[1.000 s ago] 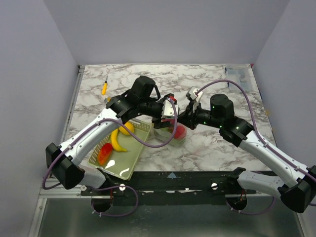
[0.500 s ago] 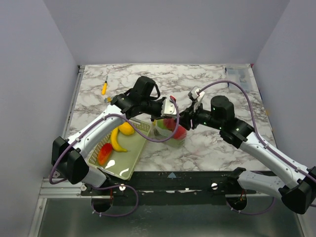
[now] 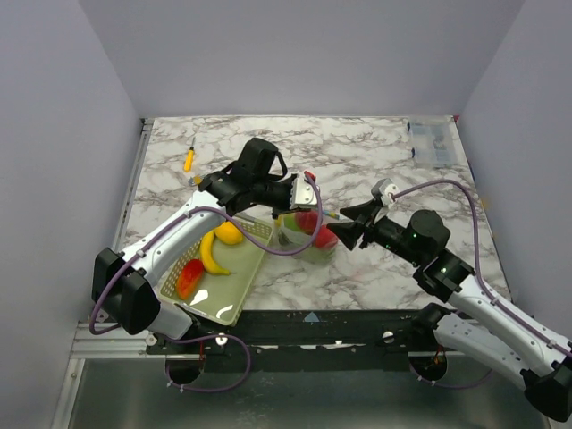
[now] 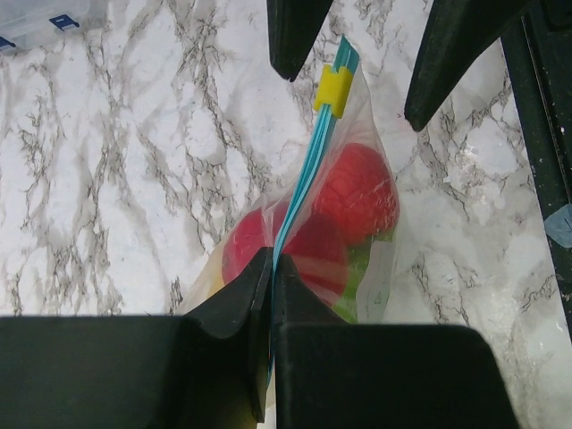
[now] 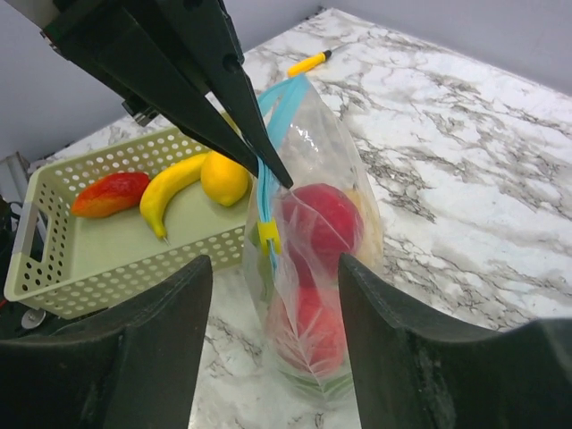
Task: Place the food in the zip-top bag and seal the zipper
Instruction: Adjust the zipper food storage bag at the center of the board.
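The bag (image 5: 315,295) stands upright on the bench (image 3: 375,152), just beside the basket (image 5: 54,259), with red food (image 4: 357,192) inside. I see its zipper (image 4: 308,179) running along the top, a yellow slider (image 4: 334,89) at one end. My left end effector (image 4: 270,264) is clamped on the other end. My right end effector (image 3: 347,227) is spread wide near the slider, apart from the bag. A banana (image 5: 170,192) and lemon (image 5: 223,177) lie in the basket.
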### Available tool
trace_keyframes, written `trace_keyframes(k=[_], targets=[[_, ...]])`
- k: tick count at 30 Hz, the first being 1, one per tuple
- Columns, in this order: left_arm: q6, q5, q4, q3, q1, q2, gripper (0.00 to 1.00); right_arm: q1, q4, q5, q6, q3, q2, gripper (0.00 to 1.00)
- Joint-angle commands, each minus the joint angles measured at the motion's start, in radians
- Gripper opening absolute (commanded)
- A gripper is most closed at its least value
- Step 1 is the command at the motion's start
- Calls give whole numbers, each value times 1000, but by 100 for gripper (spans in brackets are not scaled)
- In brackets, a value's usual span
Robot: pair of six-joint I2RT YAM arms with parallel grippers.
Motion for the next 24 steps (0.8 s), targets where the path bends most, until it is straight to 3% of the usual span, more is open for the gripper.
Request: trace_keyframes(k=[1, 14, 19, 22, 24], targets=[[-2, 50, 24, -5, 8, -33, 2, 4, -40, -13, -9, 74, 60, 52], [-7, 44, 27, -5, 24, -39, 0, 4, -81, 31, 8, 89, 138, 46], [-3, 48, 22, -5, 25, -35, 0, 4, -53, 27, 22, 72, 133, 34], [-5, 50, 21, -3, 27, -32, 0, 4, -26, 20, 35, 52, 114, 15], [-10, 61, 19, -2, 27, -32, 6, 4, -11, 19, 44, 43, 104, 4]])
